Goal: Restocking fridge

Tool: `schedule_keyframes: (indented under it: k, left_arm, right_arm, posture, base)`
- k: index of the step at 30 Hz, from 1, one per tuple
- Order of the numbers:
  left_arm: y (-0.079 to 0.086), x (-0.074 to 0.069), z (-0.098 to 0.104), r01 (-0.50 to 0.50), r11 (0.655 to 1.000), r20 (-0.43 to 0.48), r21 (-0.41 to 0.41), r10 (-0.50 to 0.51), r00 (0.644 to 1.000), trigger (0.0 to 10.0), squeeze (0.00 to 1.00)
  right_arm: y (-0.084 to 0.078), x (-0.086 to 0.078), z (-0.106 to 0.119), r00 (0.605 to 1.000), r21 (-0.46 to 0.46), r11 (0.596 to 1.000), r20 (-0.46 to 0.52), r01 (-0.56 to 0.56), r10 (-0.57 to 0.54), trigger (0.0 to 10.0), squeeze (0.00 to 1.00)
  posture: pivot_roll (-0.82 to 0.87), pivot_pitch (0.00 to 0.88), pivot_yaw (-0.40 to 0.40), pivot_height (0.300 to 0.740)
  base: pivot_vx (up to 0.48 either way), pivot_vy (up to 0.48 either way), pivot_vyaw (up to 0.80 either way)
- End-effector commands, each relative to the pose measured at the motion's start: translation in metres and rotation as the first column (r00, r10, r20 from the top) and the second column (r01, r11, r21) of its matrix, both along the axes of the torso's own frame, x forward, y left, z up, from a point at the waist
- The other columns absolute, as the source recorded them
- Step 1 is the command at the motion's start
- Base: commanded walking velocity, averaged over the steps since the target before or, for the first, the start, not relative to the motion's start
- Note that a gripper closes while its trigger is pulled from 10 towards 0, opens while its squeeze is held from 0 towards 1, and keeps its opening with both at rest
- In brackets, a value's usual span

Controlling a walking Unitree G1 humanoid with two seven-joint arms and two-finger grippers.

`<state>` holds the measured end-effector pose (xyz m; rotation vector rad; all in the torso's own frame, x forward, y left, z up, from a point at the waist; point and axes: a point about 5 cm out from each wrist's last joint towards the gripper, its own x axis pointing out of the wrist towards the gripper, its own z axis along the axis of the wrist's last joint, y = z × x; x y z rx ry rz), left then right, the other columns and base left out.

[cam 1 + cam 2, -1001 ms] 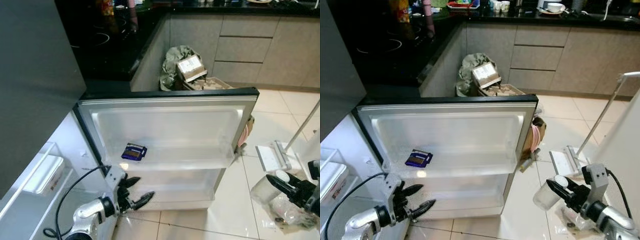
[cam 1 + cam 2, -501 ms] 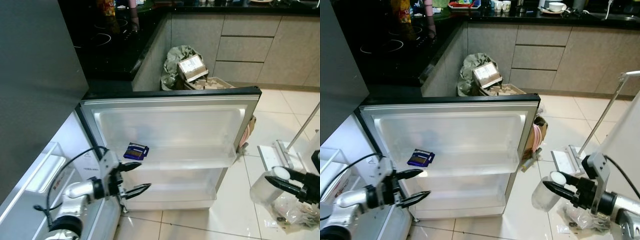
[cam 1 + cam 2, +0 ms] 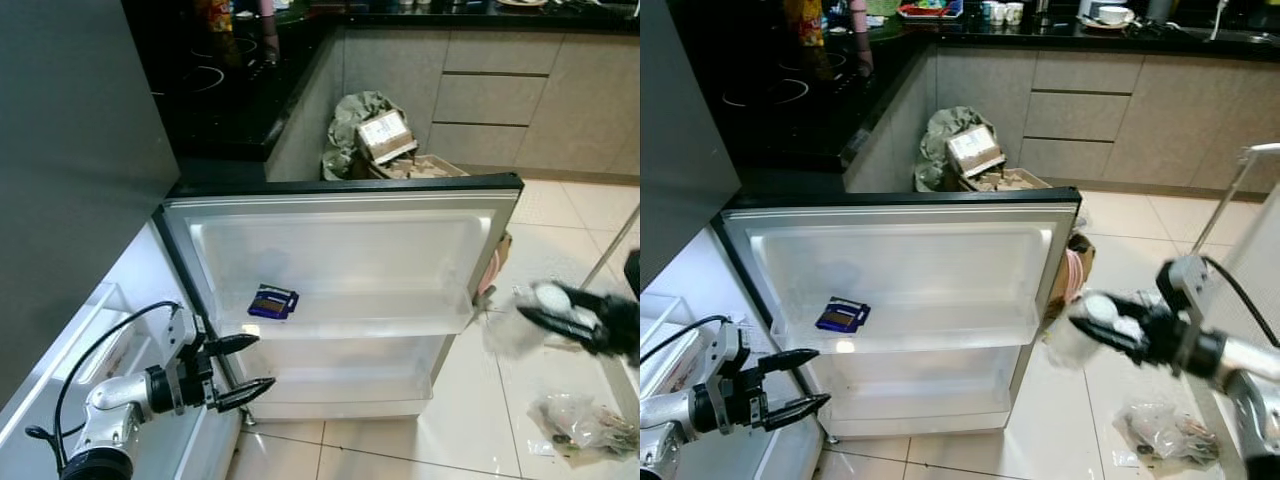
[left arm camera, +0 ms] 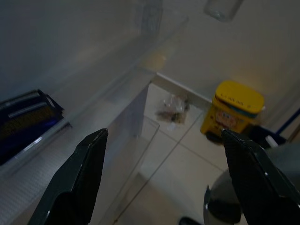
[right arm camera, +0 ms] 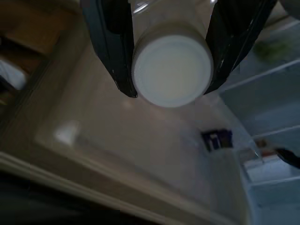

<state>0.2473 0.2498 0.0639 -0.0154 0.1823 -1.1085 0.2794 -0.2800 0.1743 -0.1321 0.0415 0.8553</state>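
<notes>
Clear plastic with a white cap, the bottle [image 3: 1092, 318] sits clamped between the two black fingers of the right gripper [image 3: 1130, 328], which holds it by the neck, cap end up, just off the free edge of the open fridge door [image 3: 900, 300]. That grip probably leaves the body free to slide onto a door shelf. The bottle is level with the upper door shelf [image 3: 940, 325], beside the door and not yet over it. On that shelf, toward the hinge side, lies a small dark blue packet [image 3: 842, 315]. The left gripper [image 3: 238, 368] hangs low by the hinge side of the door, jaws spread wide and holding nothing. Below the door is pale glossy floor tile [image 3: 1070, 440], with a crumpled plastic bag [image 3: 1165, 432] lying out past the door's free edge. Beyond the door stand grey cabinets [image 3: 1080, 110] under a black countertop, and a bin stuffed with cardboard [image 3: 975, 150].
</notes>
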Motion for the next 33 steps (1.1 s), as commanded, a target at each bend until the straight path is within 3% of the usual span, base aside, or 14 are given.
schedule_keyframes:
  k: [1,5,12,17,21,26,33]
  left_arm:
    - [0.004,-0.001,0.003,-0.001,1.0,0.002,0.009,0.001,1.0,10.0,0.0]
    - [0.002,-0.004,0.001,0.022,1.0,-0.012,0.005,-0.022,1.0,10.0,0.0]
    - [-0.003,-0.01,-0.005,0.054,0.998,-0.051,-0.017,-0.055,0.997,10.0,0.0]
    - [-0.002,-0.013,-0.005,0.054,0.998,-0.059,-0.017,-0.055,0.997,10.0,0.0]
    - [-0.002,-0.013,-0.005,0.054,0.998,-0.057,-0.016,-0.055,0.997,10.0,0.0]
    - [-0.001,-0.013,-0.002,0.034,0.999,-0.041,-0.027,-0.035,0.999,10.0,0.0]
    - [-0.001,-0.013,0.001,0.035,0.998,-0.031,-0.048,-0.036,0.999,10.0,0.0]
  right_arm:
    - [0.016,0.007,0.008,0.998,-0.005,0.999,0.051,-0.047,0.047,10.0,0.0]
    - [0.026,0.013,0.013,0.996,0.012,0.998,0.066,-0.065,0.064,10.0,0.0]
    - [0.05,0.041,0.019,0.991,-0.003,1.0,0.134,-0.002,0.002,10.0,0.0]
    - [0.059,0.063,0.023,0.977,-0.003,0.994,0.184,0.109,-0.106,10.0,0.0]
    - [0.062,0.068,0.024,0.971,0.005,0.99,0.193,0.142,-0.14,10.0,0.0]
    - [0.071,0.087,0.024,0.951,0.021,0.972,0.206,0.232,-0.232,10.0,0.0]
    - [0.079,0.095,0.025,0.941,0.066,0.964,0.206,0.259,-0.267,10.0,0.0]
  posture:
    - [-0.03,0.0,-0.027,0.738]
    - [-0.03,0.0,-0.026,0.738]
    - [-0.02,0.0,-0.03,0.738]
    - [-0.01,0.0,-0.034,0.738]
    - [-0.01,0.0,-0.038,0.738]
    - [0.0,0.0,-0.042,0.738]
    - [0.0,0.0,-0.042,0.738]
  base:
    - [0.0,0.0,0.0]
    - [0.0,0.0,0.0]
    - [0.0,0.0,0.0]
    - [0.0,0.0,0.0]
    - [0.0,0.0,0.0]
    - [0.0,0.0,0.0]
    - [0.0,0.0,0.0]
